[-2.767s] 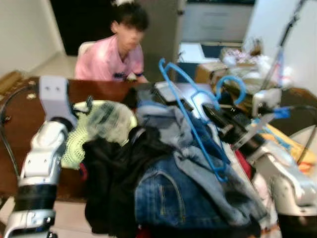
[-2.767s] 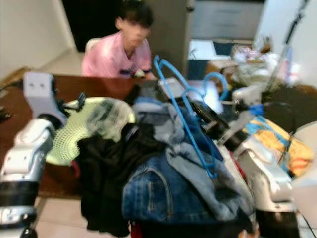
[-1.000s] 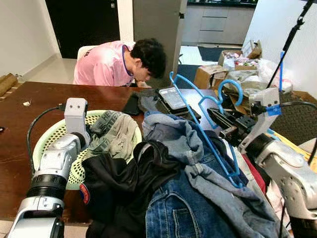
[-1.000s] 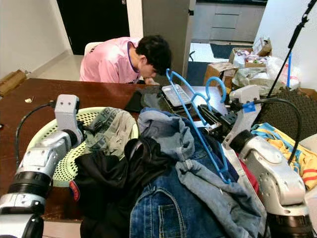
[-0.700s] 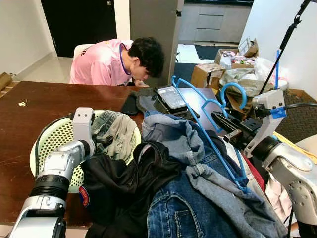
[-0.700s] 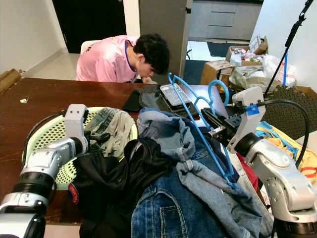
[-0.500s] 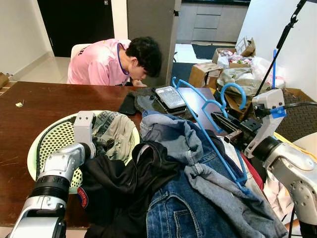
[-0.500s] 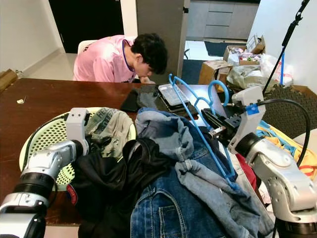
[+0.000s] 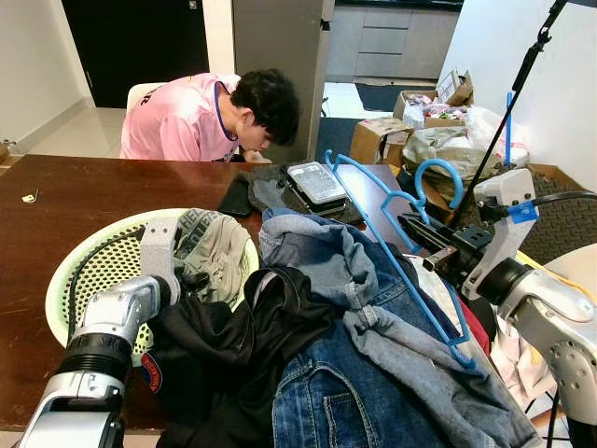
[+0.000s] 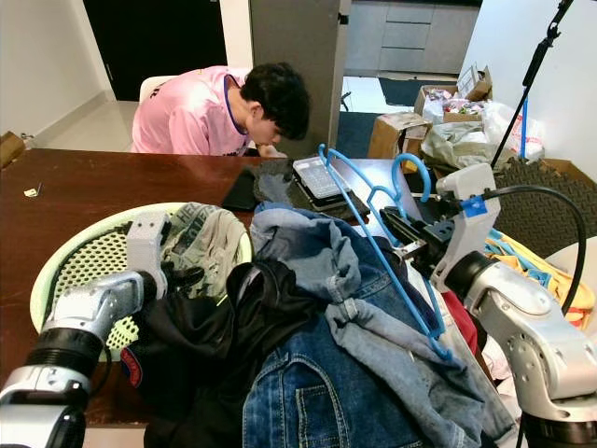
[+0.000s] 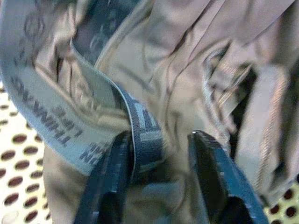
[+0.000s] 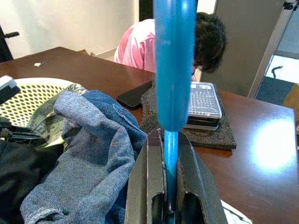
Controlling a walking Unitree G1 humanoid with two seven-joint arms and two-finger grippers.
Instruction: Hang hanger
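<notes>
A blue plastic hanger [image 9: 401,266] slants over the pile of clothes, its hook [image 9: 438,177] pointing up at the right. My right gripper [image 9: 415,231] is shut on the hanger's bar, and the right wrist view shows that bar [image 12: 170,140] pinched between the two fingers. My left gripper [image 10: 184,276] reaches into the pale green basket [image 9: 84,271] at a grey-green garment [image 9: 210,247]. In the left wrist view its fingers [image 11: 110,182] stand open on either side of the garment's printed waistband [image 11: 140,140].
Blue jeans [image 9: 345,392], a black jacket [image 9: 233,355] and a grey-blue denim piece [image 9: 317,257] are heaped on the brown table [image 9: 56,201]. A person in a pink shirt [image 9: 187,117] leans over the far side. A device on a grey mat [image 9: 315,182] lies behind the heap; boxes and bags [image 9: 438,140] stand at the right.
The camera has shifted and steadied. My left gripper has moved lower and forward in the basket to the grey-green garment. The right gripper still holds the hanger in the same pose.
</notes>
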